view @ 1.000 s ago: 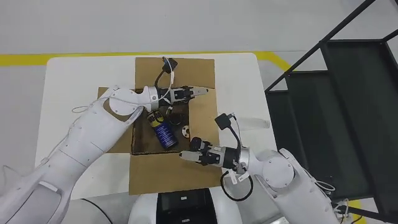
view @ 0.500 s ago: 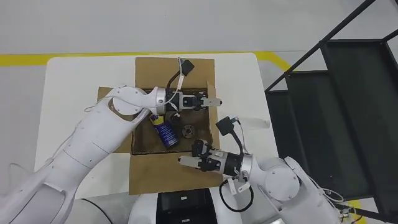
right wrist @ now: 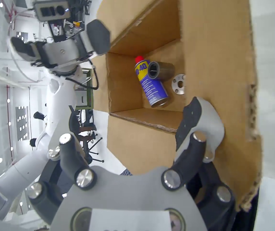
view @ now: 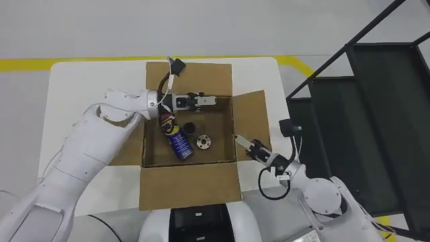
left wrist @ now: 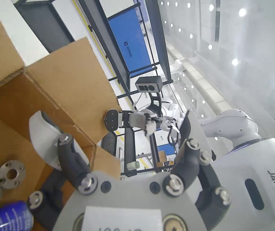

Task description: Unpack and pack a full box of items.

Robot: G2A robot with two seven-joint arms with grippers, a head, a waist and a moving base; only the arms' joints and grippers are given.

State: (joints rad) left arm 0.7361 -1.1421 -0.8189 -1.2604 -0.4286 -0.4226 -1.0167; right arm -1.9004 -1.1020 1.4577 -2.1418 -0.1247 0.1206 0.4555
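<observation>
An open cardboard box [view: 154,149] sits mid-table with its flaps [view: 250,117] spread outward. Inside lie a blue spray can [view: 179,142], a black cylinder [view: 190,126] and a metal flange [view: 203,140]; the right wrist view shows the same spray can [right wrist: 152,85], cylinder [right wrist: 160,69] and flange [right wrist: 178,84]. My left gripper [view: 203,99] hangs open over the box's far side, nothing between its fingers [left wrist: 48,131]. My right gripper [view: 246,144] is open at the box's right front corner, one finger [right wrist: 200,126] lying against the right flap [right wrist: 214,49].
The white table [view: 87,101] has free room left of the box and a narrower strip on its right. A black metal stair frame [view: 363,101] stands just off the table's right edge. A yellow floor line [view: 67,61] runs behind the table.
The right flap has swung outward. My left gripper drew back from the right wall toward the box's far side. My right gripper moved from the front flap round to the right flap.
</observation>
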